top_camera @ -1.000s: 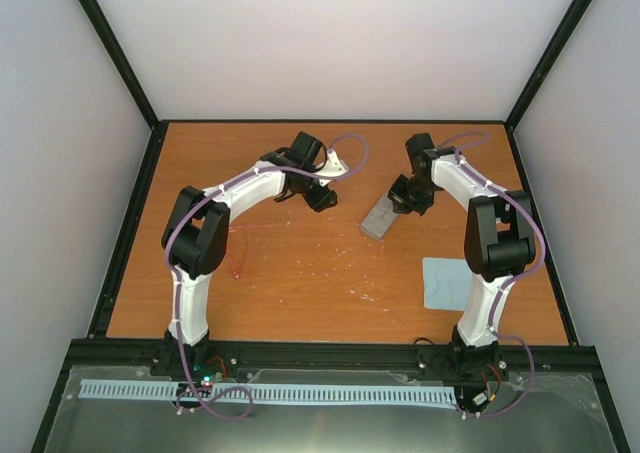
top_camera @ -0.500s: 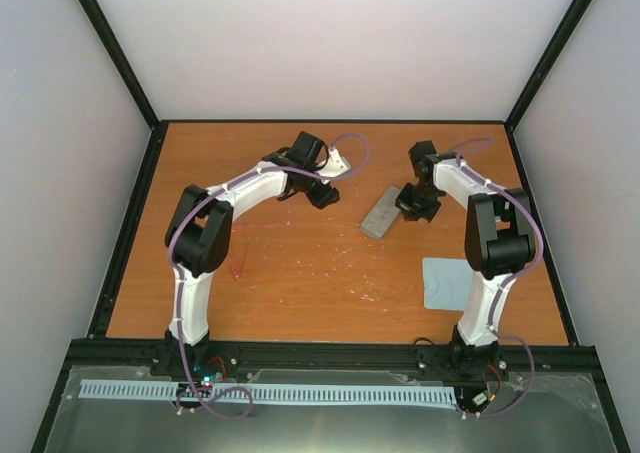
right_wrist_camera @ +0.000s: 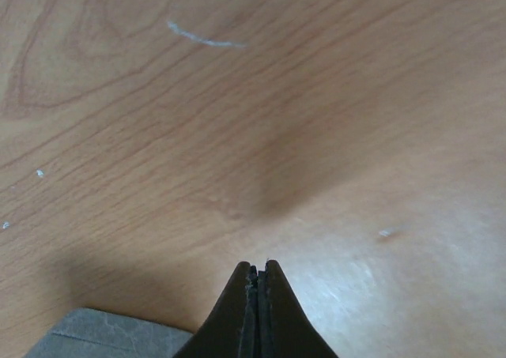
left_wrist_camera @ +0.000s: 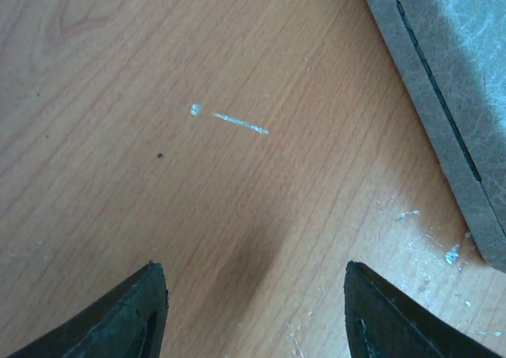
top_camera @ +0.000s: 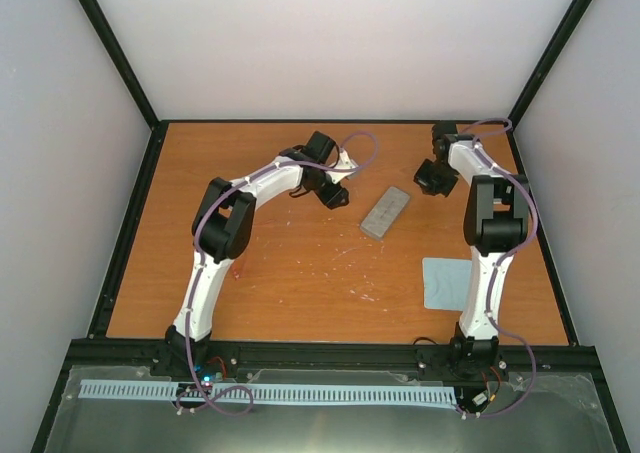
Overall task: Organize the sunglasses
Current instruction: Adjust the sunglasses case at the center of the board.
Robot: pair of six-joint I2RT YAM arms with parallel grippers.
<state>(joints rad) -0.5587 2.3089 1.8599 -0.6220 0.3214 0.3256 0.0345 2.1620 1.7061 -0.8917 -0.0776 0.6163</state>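
Red sunglasses [top_camera: 238, 263] far from left tool [top_camera: 338, 197]

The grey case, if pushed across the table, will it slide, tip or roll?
The grey case lies flat and low, so it would probably slide, not tip or roll. Its surface looks felt-like up close, so likely grippy. Its side seam suggests the lid might gape when lifted.

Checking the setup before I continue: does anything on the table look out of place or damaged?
The grey case lies askew to the edges of the table, and white scratches and flecks mark the wood beside it. Nothing looks spilled or broken.
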